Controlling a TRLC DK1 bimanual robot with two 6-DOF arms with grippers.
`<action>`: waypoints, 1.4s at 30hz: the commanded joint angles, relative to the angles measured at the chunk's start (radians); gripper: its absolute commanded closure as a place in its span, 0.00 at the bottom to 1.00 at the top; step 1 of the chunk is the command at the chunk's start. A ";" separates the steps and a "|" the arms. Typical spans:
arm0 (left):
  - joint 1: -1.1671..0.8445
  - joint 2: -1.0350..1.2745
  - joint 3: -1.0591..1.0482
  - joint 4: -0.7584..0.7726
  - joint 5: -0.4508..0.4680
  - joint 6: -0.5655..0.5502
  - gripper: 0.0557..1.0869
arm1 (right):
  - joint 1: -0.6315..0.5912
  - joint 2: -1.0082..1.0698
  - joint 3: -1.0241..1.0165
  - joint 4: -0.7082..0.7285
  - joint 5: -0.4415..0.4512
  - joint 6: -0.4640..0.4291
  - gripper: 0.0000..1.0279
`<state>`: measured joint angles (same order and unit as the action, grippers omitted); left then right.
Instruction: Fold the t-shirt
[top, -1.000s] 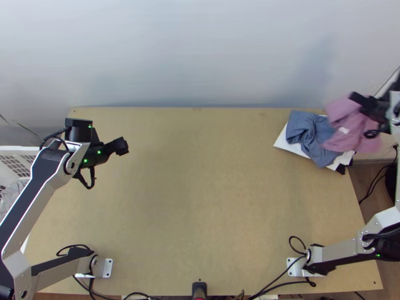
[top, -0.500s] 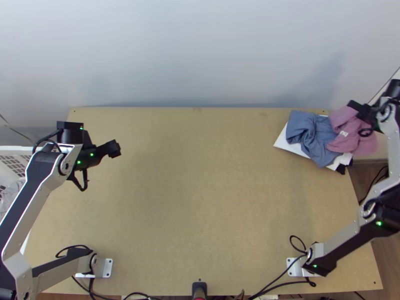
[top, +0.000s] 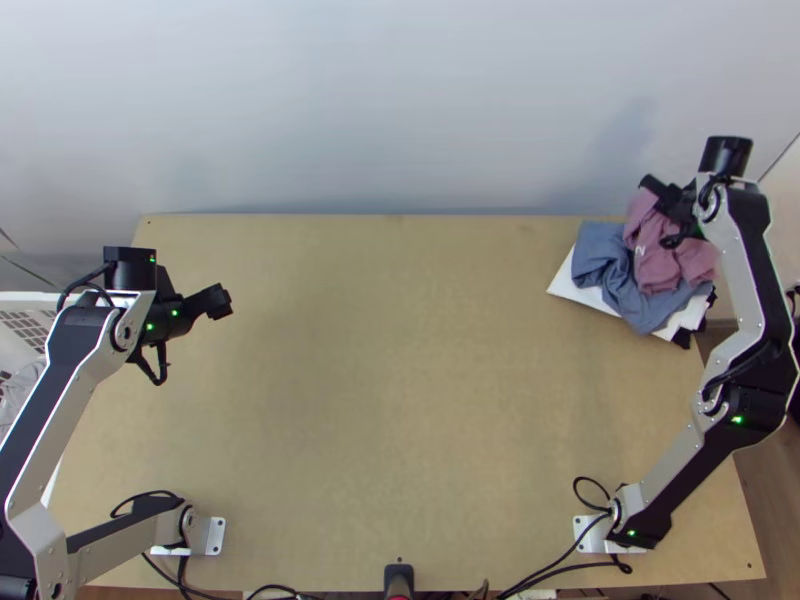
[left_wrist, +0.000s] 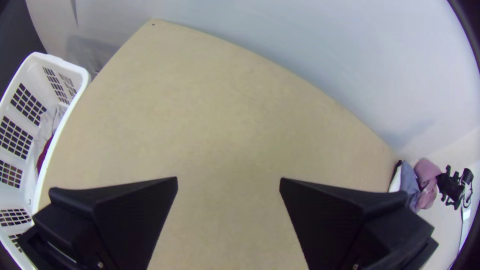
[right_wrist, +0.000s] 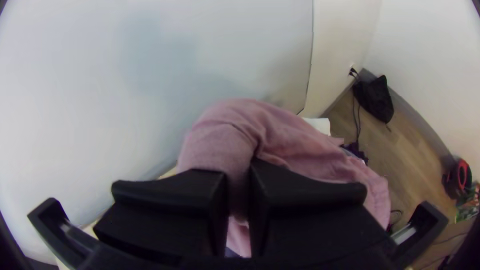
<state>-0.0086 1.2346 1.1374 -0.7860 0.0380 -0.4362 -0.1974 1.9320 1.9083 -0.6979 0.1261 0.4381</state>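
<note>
T-shirt (top: 658, 262): pink, bunched, being held over blue cloth (top: 598, 252) at the worktop's (top: 400, 400) far right corner.
Right claw (top: 662, 213): clamped tight on the T-shirt!
Left claw (top: 219, 301): spread wide, poised near the far left corner.

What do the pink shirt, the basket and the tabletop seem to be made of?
Pink shirt: soft matte woven or knit fabric, perhaps cotton, since it drapes in loose folds.
Basket: probably moulded plastic, white with a slight sheen, its walls pierced by neat grids.
Tabletop: likely wood or wood-based board, pale and smooth with faint mottling.
</note>
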 joint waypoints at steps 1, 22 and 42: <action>0.002 0.006 -0.005 0.004 0.002 -0.001 0.04 | 0.003 0.002 0.144 -0.087 -0.029 0.094 0.97; 0.004 0.014 -0.007 0.005 0.002 -0.003 0.04 | 0.047 -0.126 -0.434 -0.006 -0.132 -0.036 0.71; -0.005 0.011 -0.005 0.008 0.002 -0.013 0.04 | 0.052 -0.473 -0.716 0.078 0.053 -0.361 0.05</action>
<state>-0.0128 1.2510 1.1301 -0.7773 0.0402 -0.4480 -0.1509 1.5463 1.3716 -0.7185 0.1143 0.1917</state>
